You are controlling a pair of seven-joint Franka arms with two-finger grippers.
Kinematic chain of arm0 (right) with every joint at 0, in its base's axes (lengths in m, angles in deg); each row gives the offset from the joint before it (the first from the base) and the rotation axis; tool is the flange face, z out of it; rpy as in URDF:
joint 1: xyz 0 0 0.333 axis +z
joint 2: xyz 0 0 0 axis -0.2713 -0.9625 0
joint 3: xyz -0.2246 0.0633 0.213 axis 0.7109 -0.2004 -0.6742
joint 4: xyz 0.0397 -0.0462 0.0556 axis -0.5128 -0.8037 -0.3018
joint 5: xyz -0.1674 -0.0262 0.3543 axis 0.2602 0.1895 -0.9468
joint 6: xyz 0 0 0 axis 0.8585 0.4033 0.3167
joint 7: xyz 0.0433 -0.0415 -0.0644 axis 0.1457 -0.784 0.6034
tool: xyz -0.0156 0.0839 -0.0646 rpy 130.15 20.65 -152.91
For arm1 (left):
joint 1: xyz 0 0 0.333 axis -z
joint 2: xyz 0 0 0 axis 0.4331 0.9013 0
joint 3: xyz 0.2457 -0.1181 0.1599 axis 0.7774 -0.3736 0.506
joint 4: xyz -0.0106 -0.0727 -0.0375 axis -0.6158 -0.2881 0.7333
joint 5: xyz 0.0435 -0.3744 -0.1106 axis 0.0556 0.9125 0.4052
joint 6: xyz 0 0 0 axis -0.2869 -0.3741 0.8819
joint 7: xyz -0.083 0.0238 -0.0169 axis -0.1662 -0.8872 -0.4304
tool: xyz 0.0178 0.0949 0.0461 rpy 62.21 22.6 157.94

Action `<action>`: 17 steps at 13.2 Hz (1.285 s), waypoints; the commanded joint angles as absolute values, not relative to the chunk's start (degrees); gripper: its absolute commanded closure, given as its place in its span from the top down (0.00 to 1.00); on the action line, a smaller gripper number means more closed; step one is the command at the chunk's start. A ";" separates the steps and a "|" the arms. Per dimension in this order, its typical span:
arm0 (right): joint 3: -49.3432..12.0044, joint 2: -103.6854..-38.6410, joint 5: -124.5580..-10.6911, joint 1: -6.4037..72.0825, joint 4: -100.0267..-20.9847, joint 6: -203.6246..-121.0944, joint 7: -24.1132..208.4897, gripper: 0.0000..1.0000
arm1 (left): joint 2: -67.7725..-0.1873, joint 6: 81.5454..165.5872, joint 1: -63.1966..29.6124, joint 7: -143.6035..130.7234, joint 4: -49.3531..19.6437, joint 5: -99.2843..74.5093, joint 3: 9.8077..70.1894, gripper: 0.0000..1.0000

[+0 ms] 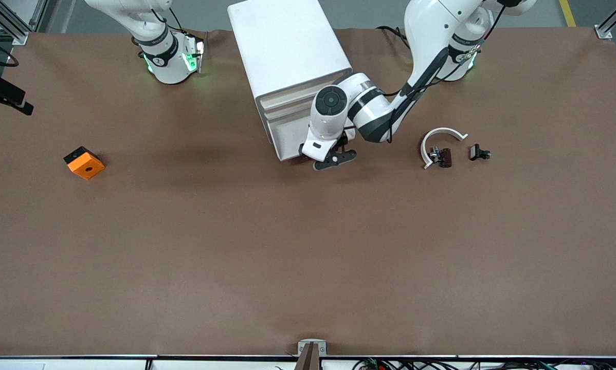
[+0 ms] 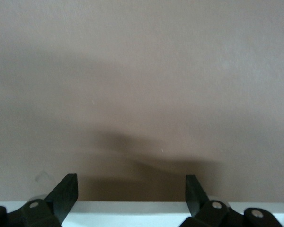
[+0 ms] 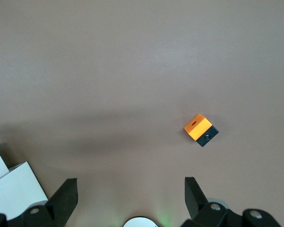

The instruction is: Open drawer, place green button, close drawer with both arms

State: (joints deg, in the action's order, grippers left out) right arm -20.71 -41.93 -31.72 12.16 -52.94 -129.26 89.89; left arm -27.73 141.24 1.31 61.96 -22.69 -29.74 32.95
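Observation:
The white cabinet point(image 1: 287, 56) stands at the table's middle, close to the arms' bases, its drawers point(image 1: 287, 115) with cream front strips pushed in except the bottom one, which is partly out. My left gripper point(image 1: 333, 158) hangs open low in front of the bottom drawer, at the cabinet's corner toward the left arm's end. In the left wrist view a white edge point(image 2: 132, 210) lies between the open fingers of the left gripper point(image 2: 131, 182). The button point(image 1: 479, 152), tiny and dark, lies on the table toward the left arm's end. My right gripper point(image 3: 131, 184) is open and empty, high over the table.
A dark brown part with a white arc point(image 1: 440, 149) lies beside the button. An orange cube with a hole point(image 1: 84, 163) point(image 3: 201, 129) sits toward the right arm's end. The cabinet's corner point(image 3: 9, 189) shows in the right wrist view. The table is covered in brown matting.

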 commanded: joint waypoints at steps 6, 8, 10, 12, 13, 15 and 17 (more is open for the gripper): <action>-22.10 -37.85 -31.83 10.91 -57.99 -133.04 90.41 1.00 | -27.35 133.24 1.49 65.95 -19.65 -25.08 29.59 1.00; -22.10 -37.86 -31.83 11.60 -57.81 -133.22 90.41 1.00 | -27.08 132.53 1.49 66.03 -19.29 -23.50 28.10 1.00; -22.01 -37.77 -31.83 11.70 -57.81 -133.31 90.41 1.00 | -26.91 132.53 1.58 66.03 -19.29 -22.61 28.00 1.00; -22.01 -37.85 -31.83 11.61 -57.81 -133.75 90.41 1.00 | -26.82 132.53 2.45 66.04 -18.86 -22.35 28.00 1.00; -22.01 -37.86 -31.83 11.61 -57.81 -133.92 90.41 1.00 | -26.64 132.53 2.37 66.04 -18.59 -22.35 28.00 1.00; -22.01 -37.94 -31.83 11.61 -57.81 -134.01 90.41 1.00 | -26.73 132.44 2.11 65.95 -18.24 -22.35 28.00 1.00; -22.01 -38.03 -31.92 11.52 -57.72 -134.19 90.41 1.00 | -26.82 130.95 1.76 65.42 -17.02 -22.43 28.09 1.00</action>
